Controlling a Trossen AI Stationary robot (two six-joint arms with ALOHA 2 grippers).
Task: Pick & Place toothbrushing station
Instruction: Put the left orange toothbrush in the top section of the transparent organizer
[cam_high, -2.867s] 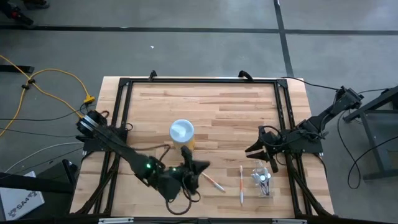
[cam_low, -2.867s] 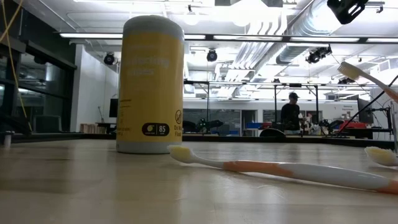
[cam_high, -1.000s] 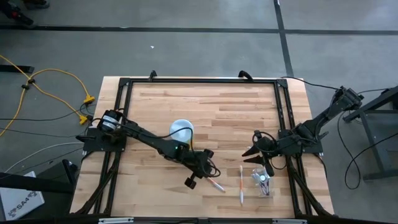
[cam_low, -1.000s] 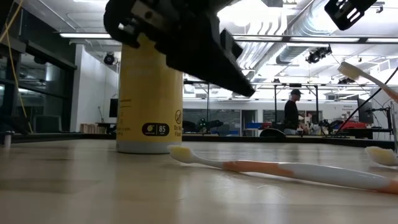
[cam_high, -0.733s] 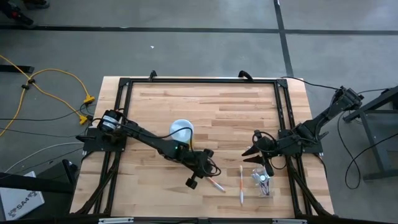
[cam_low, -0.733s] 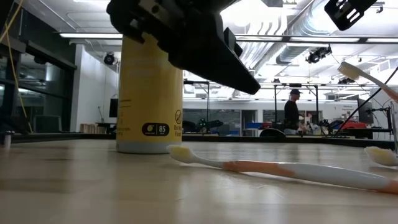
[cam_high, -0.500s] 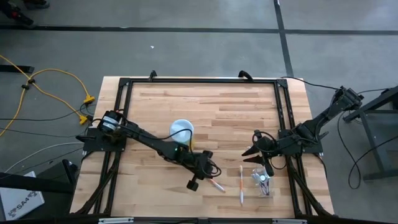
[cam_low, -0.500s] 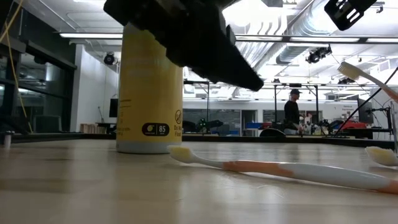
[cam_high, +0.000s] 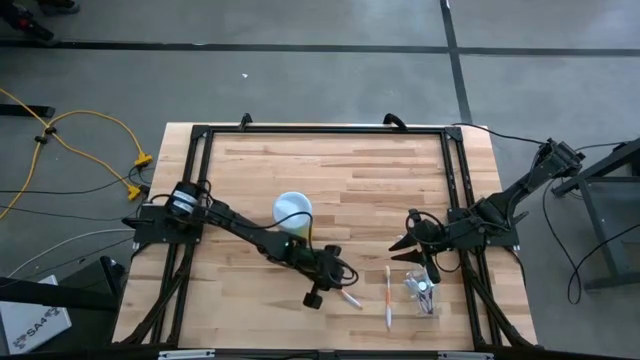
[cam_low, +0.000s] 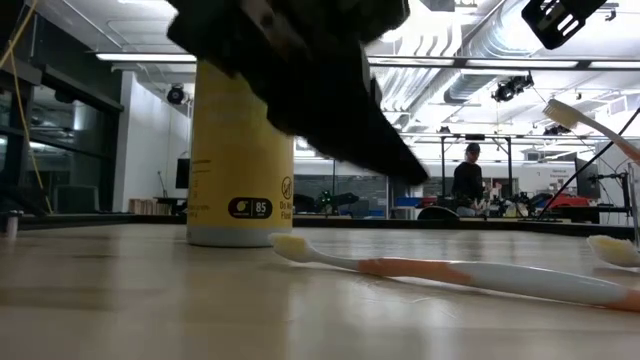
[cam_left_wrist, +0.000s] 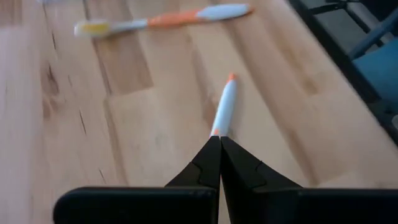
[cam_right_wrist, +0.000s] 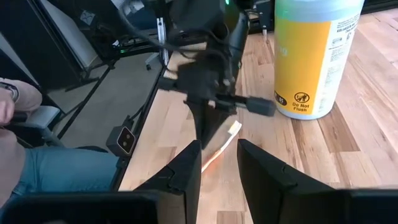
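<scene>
As you look straight down, the left hand (cam_high: 335, 281) sits low over the near middle of the worktop (cam_high: 370, 170), its tips over the middle of the orange toothbrush (cam_high: 349, 297). Just to the right lies the white toothbrush (cam_high: 388, 296), and beyond it stands the clear holder cup (cam_high: 422, 289) with brushes in it. The yellow canister (cam_high: 291, 213) stands behind the left arm. The right hand (cam_high: 405, 249) hangs beside the cup, well clear of the left one.

From worktop level, the left hand (cam_low: 300, 70) fills the upper part as a dark blur above the orange toothbrush (cam_low: 450, 272), which lies flat in front of the yellow canister (cam_low: 240, 150). A second brush head (cam_low: 610, 250) shows at the right edge, and one more brush (cam_low: 590, 125) leans upward there. A person (cam_low: 465, 185) stands far back in the room.

Through the left wrist camera, you see the left hand (cam_left_wrist: 217, 144) fully closed, fingers pressed together with nothing between them, tips over the middle of the orange toothbrush (cam_left_wrist: 224, 107). The white toothbrush (cam_left_wrist: 161, 20) lies farther off.

Through the right wrist camera, the right hand (cam_right_wrist: 217, 165) stands partly open and grips nothing. Ahead you see the left hand (cam_right_wrist: 211, 99) over the orange toothbrush (cam_right_wrist: 222, 144), the yellow canister (cam_right_wrist: 314, 56), and a person's knee (cam_right_wrist: 56, 168) beside the worktop.
</scene>
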